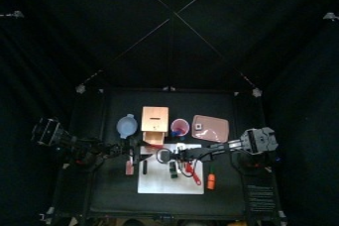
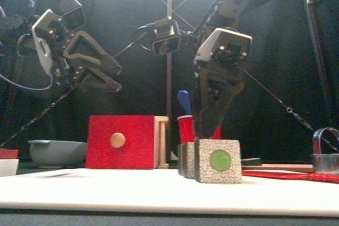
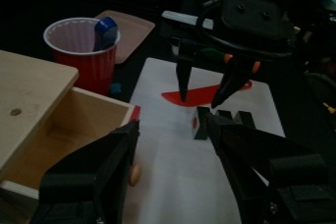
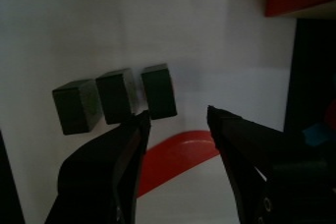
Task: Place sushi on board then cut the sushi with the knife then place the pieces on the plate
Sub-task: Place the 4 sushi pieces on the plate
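Three dark green blocks of the toy sushi roll [image 2: 212,161] stand side by side, slightly apart, on the white cutting board [image 1: 166,183] near the front of the counter [image 1: 99,185]. The right gripper [image 4: 178,120] hangs just above the board with its jaws apart and gripping nothing, the blocks just beyond one jaw tip. A red toy knife [image 4: 171,165] lies flat on the board beside the roll, under those jaws.

Behind the board, the red cup [image 3: 73,46] stands upright holding the blue toy knife [image 3: 105,27], whose end rises above the rim. The flat pink tray [image 1: 212,128] lies just to the right of the cup, well apart from the sushi. The pale wooden box [image 1: 157,123] with its red drawer front sits to the left of the cup, and the blue-grey bowl [image 2: 56,152] beyond it on the far left; its inside can be seen from above. The left gripper [image 3: 171,128] hovers at the board's left edge beside the box, jaws spread wide and free.
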